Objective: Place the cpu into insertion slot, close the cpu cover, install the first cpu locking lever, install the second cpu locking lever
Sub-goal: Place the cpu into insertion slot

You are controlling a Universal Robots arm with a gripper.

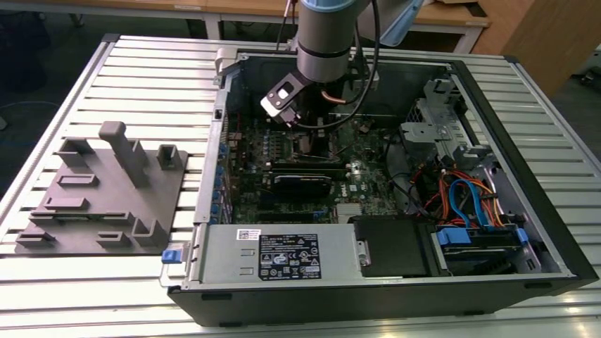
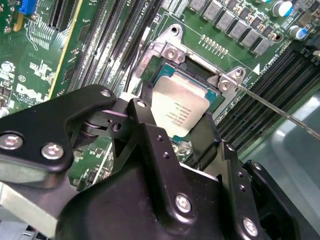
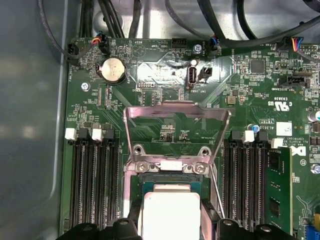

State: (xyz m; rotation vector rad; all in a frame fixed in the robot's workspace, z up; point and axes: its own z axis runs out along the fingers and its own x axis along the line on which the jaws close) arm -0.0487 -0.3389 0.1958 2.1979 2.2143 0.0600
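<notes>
Part of the cpu [image 2: 180, 102] behind the gripper [image 2: 175, 131]

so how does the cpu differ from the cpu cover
The cpu is a solid silver-grey plate; the cpu cover is an open frame showing board through its window. The cpu sits low at the insertion slot, in the gripper; the cpu cover is swung up open. Both are silvery metal.
</notes>
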